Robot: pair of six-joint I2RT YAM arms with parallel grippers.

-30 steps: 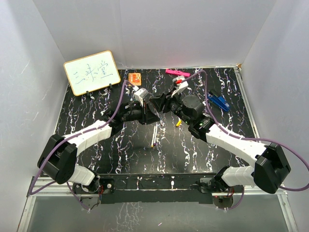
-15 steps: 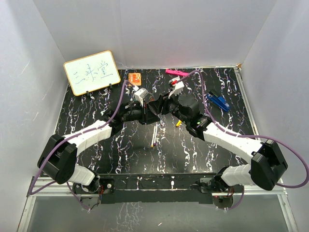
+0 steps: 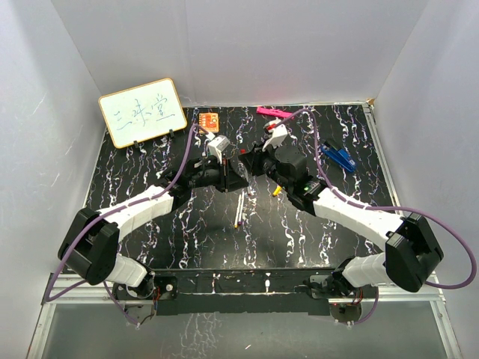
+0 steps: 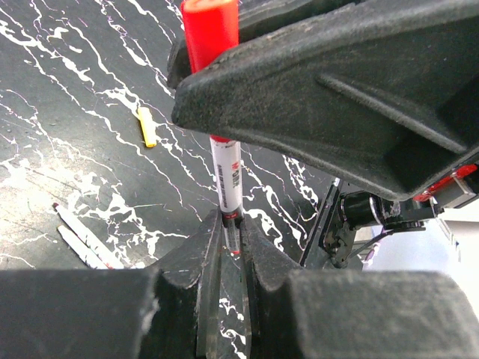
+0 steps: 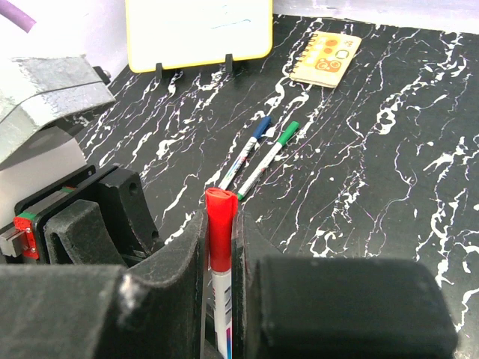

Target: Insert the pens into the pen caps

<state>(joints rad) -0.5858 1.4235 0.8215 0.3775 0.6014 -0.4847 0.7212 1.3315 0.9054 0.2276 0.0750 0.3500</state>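
Left gripper [image 4: 228, 228] clamped narrow on white pen [image 4: 225, 168]. Pen's far end sat inside red cap [image 4: 210, 30], which was pinched by right gripper [image 5: 221, 217] (tools facing each other).

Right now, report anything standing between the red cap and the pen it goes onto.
Nothing visible does. The red cap, pinched in the right jaws, already meets the white pen held by the left jaws, with no gap showing.
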